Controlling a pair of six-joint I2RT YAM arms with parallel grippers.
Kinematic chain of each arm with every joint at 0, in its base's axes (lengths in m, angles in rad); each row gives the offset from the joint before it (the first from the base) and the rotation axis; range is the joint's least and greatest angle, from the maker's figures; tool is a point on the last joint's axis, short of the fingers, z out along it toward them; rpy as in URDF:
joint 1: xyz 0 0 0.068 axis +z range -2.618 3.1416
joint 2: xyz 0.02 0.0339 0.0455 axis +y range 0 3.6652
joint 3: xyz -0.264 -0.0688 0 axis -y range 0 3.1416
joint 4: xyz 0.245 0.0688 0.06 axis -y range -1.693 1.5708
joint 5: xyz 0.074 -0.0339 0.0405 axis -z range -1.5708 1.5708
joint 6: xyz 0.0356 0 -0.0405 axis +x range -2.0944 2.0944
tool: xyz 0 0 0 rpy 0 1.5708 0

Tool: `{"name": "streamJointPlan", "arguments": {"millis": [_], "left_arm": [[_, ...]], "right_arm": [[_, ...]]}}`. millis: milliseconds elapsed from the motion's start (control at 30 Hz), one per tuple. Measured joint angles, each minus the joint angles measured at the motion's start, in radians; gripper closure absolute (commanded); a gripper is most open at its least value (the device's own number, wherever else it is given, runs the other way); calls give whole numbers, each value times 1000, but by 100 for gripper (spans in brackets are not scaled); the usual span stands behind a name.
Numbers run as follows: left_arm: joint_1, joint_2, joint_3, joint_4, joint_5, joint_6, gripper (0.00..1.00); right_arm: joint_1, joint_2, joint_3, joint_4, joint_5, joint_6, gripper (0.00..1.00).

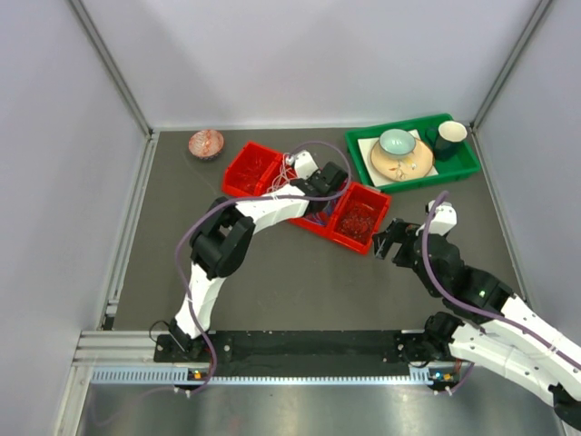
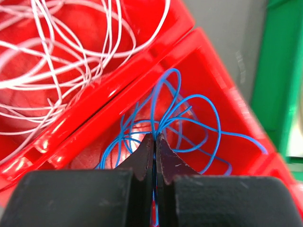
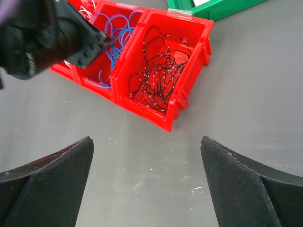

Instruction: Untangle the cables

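Four red bins stand side by side at mid table. The second bin (image 2: 71, 28) from the left holds white cables (image 2: 61, 66). The third bin (image 2: 222, 94) holds blue cables (image 2: 189, 113). The right bin (image 3: 189, 42) holds black cables (image 3: 161, 71). My left gripper (image 2: 155, 138) is down in the third bin, shut on a bunch of the blue cables. It also shows from above (image 1: 329, 179). My right gripper (image 3: 147, 156) is open and empty over bare table just in front of the right bin, and shows from above (image 1: 386, 240). A red and white bowl stands at the back left.
A green tray (image 1: 458, 168) at the back right holds a plate, a bowl and a dark cup. Grey walls close the table on the left, back and right. The left arm's body (image 3: 42, 38) hangs over the third bin.
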State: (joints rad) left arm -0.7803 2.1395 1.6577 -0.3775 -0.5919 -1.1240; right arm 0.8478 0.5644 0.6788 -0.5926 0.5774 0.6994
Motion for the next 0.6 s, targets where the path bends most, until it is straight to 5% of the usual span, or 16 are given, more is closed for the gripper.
{"name": "streamJointPlan", "arguments": {"millis": [300,467,600], "left_arm": [[-6,39,0,-29,5,1,100],[-8,40,0,-35,3,28,78],[-15,37,0,-28,-5,69,70]], "right_arm": [[0,0,0,0,0,-1,6],[0,-2,0,0,-1,-2,6],[0,-2,0,0,-4,-2,7]]}}
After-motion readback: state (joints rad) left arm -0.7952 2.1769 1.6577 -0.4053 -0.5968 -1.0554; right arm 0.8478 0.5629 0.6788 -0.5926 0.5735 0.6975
